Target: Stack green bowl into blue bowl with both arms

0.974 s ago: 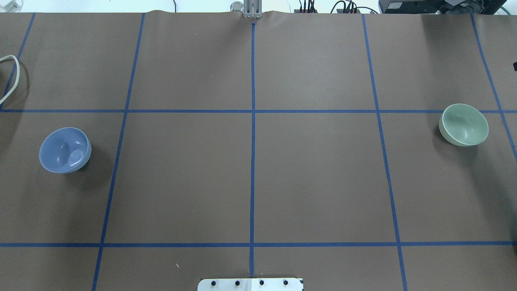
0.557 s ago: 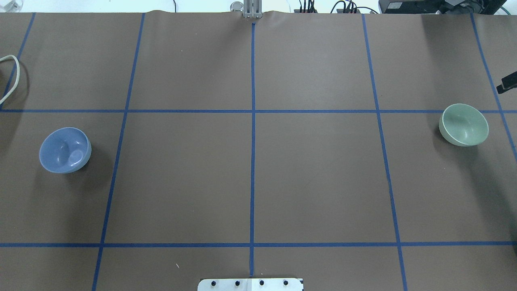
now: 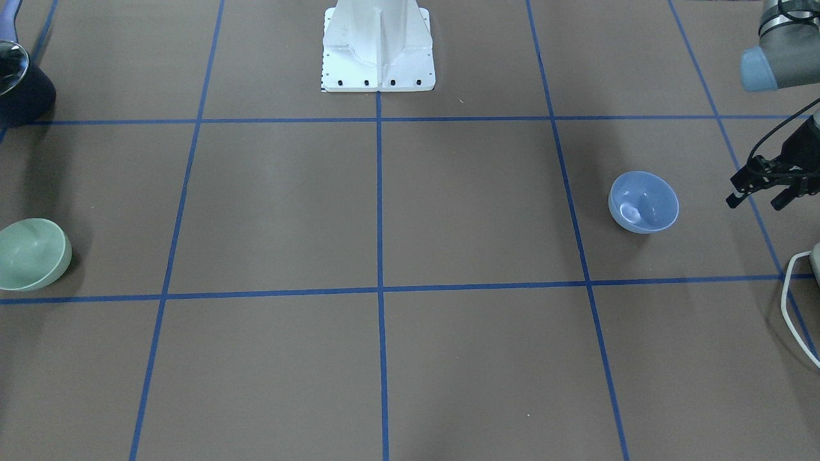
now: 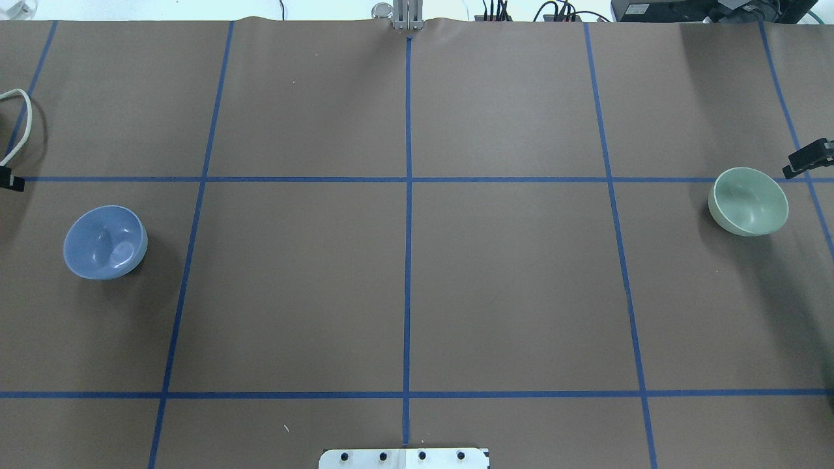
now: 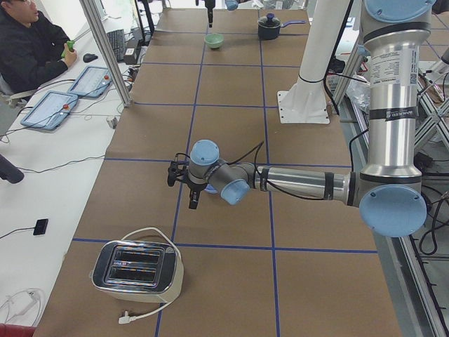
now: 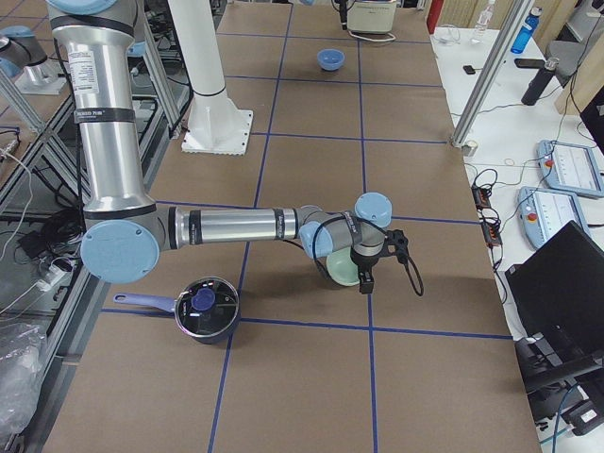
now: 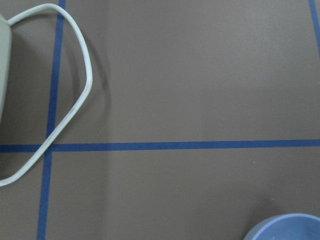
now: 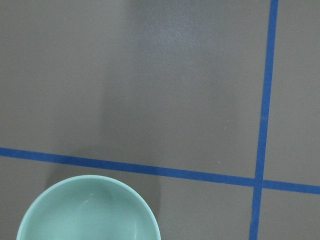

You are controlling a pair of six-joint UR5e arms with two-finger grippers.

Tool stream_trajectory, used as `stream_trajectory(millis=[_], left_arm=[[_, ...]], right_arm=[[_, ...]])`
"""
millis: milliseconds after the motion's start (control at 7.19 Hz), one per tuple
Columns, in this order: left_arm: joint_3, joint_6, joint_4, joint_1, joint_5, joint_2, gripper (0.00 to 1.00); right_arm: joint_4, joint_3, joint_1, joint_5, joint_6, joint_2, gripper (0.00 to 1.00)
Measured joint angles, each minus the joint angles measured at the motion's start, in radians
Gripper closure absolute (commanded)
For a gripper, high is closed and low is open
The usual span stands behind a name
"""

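**Both bowls ungripped and far apart: slips, snags and a clash of arms were the risks**

The left hand (image 3: 754, 200) hung with its fingers spread wide and empty, just beside the blue bowl (image 3: 643, 202) on its outer side, not touching it. Of the right hand (image 4: 808, 159) only a black tip showed at the edge of the overhead view, close to the far rim of the green bowl (image 4: 748, 200). Whether it was spread or closed could not be told, though it probably held nothing.

Each bowl sat upright on the bench (image 4: 508, 293), at opposite ends and well apart, so nothing was stacked yet.

The bowls were glossy and round-walled. A pinch on a rim could have slipped, and a hand coming down off-centre could have tipped or shoved the bowl instead of gripping it.

The white cord (image 7: 75, 100) and the toaster (image 5: 138, 270) lay near the left hand, so a wide swing there risked a snag. The dark pot (image 6: 206, 310) stood near the green bowl and could have been knocked by the right arm.

Bringing the bowls together would draw both arms toward each other, which risked a collision. A tilted release could have left the green bowl cocked on the blue rim.
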Motion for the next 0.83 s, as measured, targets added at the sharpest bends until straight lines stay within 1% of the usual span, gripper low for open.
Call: stream_trajectory(millis=[278, 696, 835], left_arm=[[0.007, -0.074, -0.055, 0.079, 0.060, 0.002, 0.03], [0.021, -0.249, -0.150, 0.258, 0.189, -0.002, 0.03], [0.027, -0.272, -0.163, 0.287, 0.208, -0.004, 0.03]], right_arm=[[0.000, -0.004, -0.030, -0.002, 0.002, -0.011, 0.00], [0.001, -0.026, -0.050, -0.004, 0.000, -0.004, 0.00], [0.001, -0.033, -0.055, -0.005, 0.000, 0.000, 0.00]])
